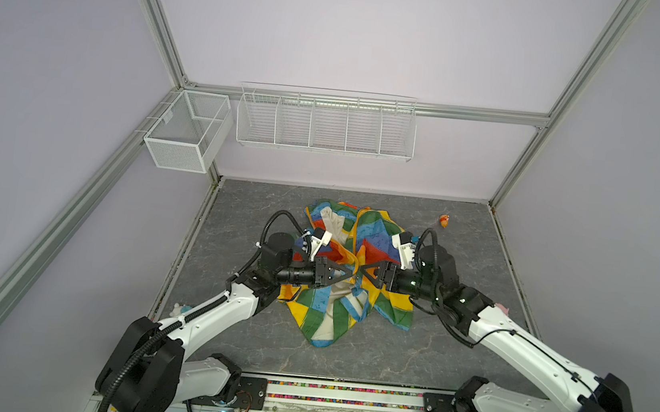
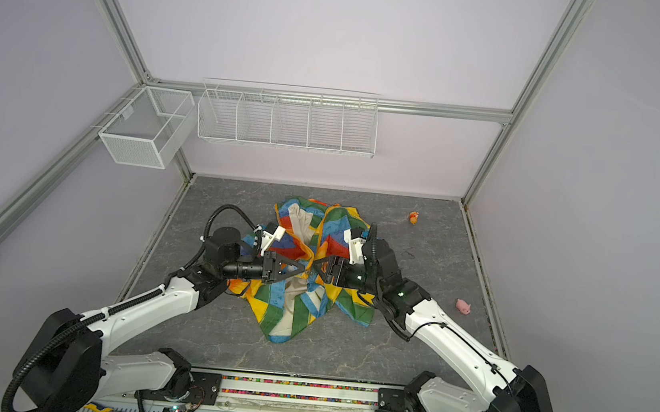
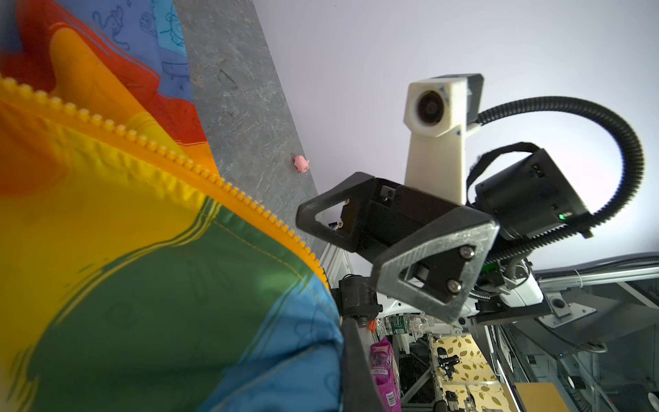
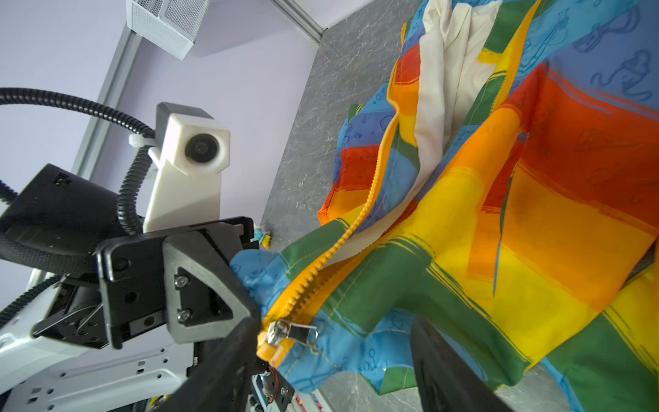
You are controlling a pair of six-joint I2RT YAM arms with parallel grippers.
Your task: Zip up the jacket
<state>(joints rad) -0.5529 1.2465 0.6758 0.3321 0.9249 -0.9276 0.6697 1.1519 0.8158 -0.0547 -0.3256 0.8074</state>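
Firstly, containers: mesh basket (image 1: 185, 133) on the left wall and five-bay wire rack (image 1: 325, 127) on the back wall; only bare mesh and wire showed inside.
Jacket (image 1: 334, 312): lay crumpled at the middle of the grey surface (image 1: 243, 340), cream lining partly exposed.
Arms: extended inward from the near corners, wrists roughly level, tips facing each other over the jacket.
Left fingers (image 1: 348, 276): clamped tight on the blue hem beside the zipper's base.
Right fingers (image 1: 366, 277): spread apart, gripping nothing, straddling the metal zipper slider (image 4: 290, 333).
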